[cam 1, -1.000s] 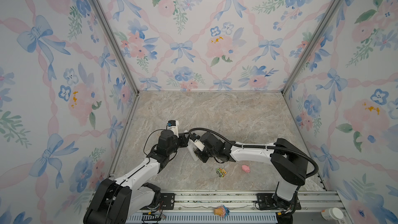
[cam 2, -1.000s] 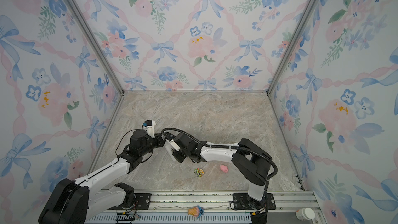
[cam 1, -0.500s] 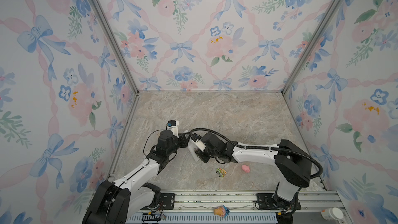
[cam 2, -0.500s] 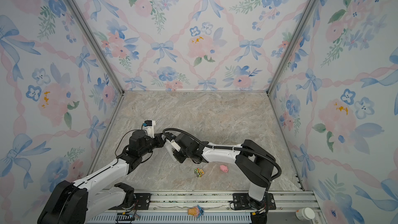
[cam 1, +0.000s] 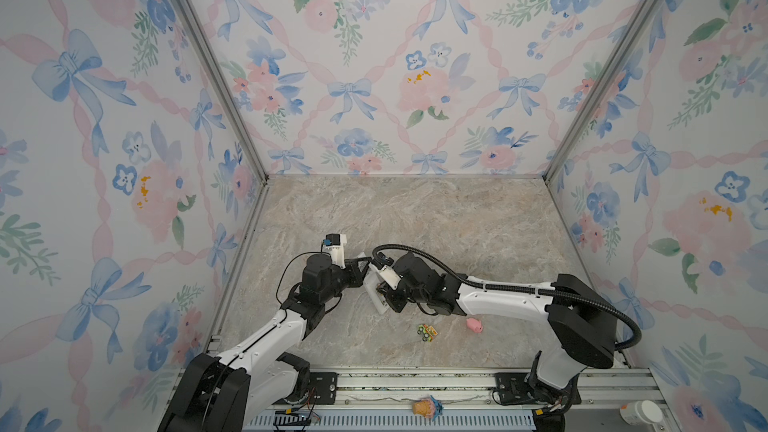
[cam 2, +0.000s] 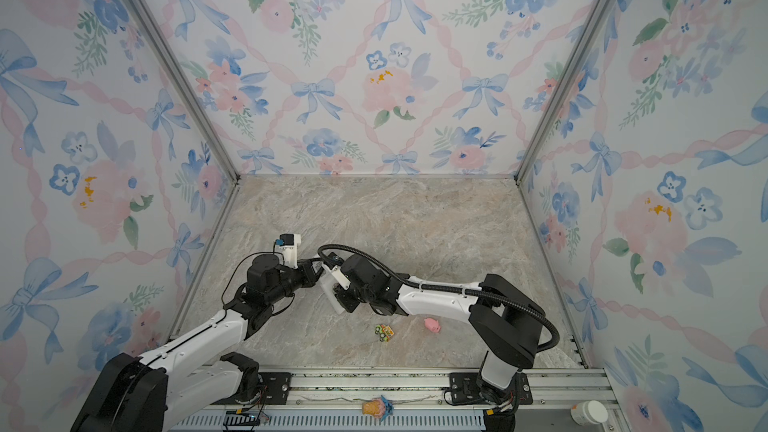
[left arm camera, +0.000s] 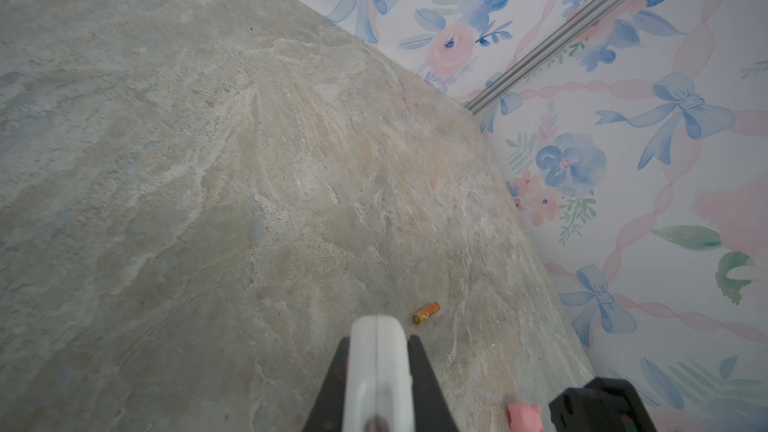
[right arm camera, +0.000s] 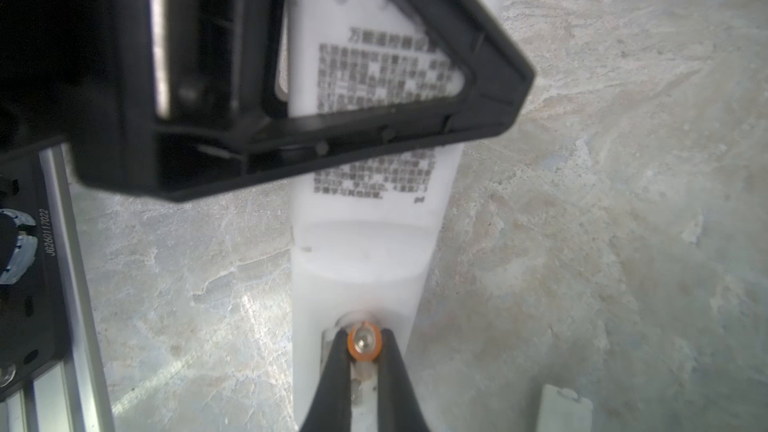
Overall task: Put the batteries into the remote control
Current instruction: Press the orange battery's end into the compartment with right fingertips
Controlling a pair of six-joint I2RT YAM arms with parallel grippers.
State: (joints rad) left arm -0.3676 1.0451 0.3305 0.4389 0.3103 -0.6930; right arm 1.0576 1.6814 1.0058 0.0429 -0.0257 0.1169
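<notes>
Your left gripper (left arm camera: 377, 344) is squeezing the white remote control (right arm camera: 374, 268) near one end, jaws closed tight on its sides, and is holding it with the printed back face turned toward your right wrist camera. Your right gripper (right arm camera: 365, 333) is pinching an orange battery (right arm camera: 365, 346) end-on between its fingertips, right at the open compartment in the remote's back. In both top views the two claws are meeting over the front left part of the marble table (cam 1: 415, 222). The second battery (left arm camera: 426, 312) is lying on the table, apart from the remote. A white cover (right arm camera: 563, 409) is lying flat just beside the remote. The toy car (cam 1: 428, 332) and pink pig (cam 1: 473, 324) are sitting nearby, untouched.
</notes>
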